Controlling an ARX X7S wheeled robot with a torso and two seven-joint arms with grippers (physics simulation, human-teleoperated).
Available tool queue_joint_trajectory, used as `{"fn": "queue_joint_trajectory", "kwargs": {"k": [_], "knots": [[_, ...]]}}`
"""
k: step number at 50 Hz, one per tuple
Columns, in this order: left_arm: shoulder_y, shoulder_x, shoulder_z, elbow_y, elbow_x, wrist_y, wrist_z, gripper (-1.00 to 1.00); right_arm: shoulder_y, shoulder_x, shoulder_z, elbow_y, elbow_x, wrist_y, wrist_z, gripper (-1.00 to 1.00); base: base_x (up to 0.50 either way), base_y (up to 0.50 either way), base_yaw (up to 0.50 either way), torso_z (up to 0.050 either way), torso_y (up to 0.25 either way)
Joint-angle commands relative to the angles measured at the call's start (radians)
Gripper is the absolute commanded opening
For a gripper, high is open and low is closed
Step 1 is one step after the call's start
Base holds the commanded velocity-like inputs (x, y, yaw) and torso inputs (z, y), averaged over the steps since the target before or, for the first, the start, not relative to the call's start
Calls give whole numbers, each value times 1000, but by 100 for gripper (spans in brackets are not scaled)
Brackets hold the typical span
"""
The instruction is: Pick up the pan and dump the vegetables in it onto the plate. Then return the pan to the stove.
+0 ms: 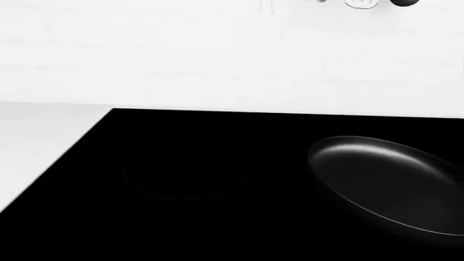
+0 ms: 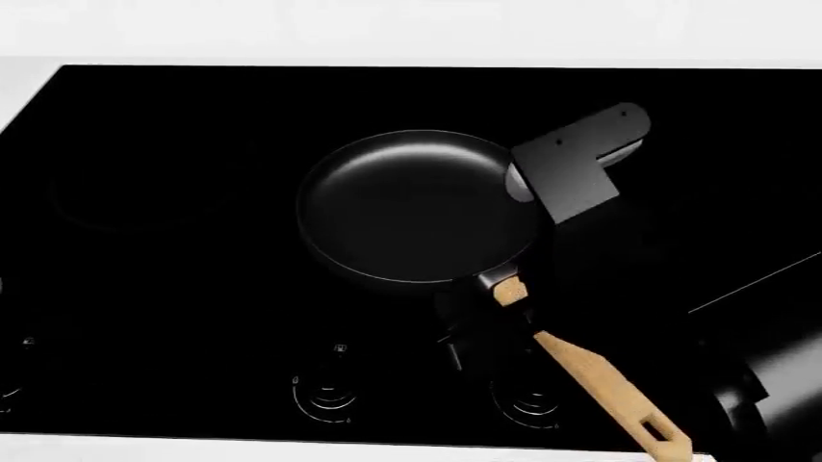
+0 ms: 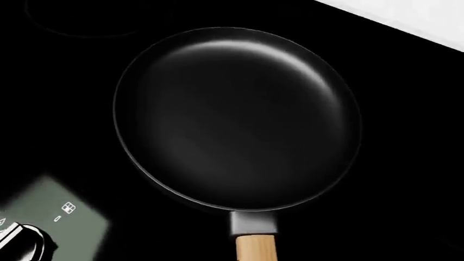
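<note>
The pan [image 2: 411, 207] sits flat on the black stove [image 2: 167, 192], and its dark bowl holds nothing. Its wooden handle [image 2: 598, 385] points toward the stove's front right edge. The right wrist view looks straight down the handle [image 3: 256, 247] into the pan [image 3: 236, 119], and black fingers cannot be made out against the glass beside it. In the left wrist view the pan [image 1: 392, 182] lies off to one side on the stove [image 1: 181, 179], with no jaws showing. The vegetables and the plate are out of view.
A black and grey arm part [image 2: 578, 164] hangs just right of the pan. My right arm [image 2: 771, 375] fills the front right corner. Ring-shaped touch controls [image 2: 327, 390] run along the front edge. A white wall [image 1: 217, 54] stands behind the stove.
</note>
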Motion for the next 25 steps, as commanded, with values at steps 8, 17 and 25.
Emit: {"fn": "queue_joint_trajectory", "kwargs": {"k": [8, 17, 25], "knots": [[-151, 20, -7, -76, -13, -69, -10, 100, -4, 15, 286, -212, 64, 44, 172, 100, 0, 0, 0, 0, 0], [-435, 18, 9, -164, -82, -231, -34, 100, 56, 29, 433, -265, 87, 43, 246, 100, 0, 0, 0, 0, 0], [-596, 23, 40, -274, -76, -268, -45, 100, 207, 32, 488, -174, 105, 97, 266, 100, 0, 0, 0, 0, 0]]}}
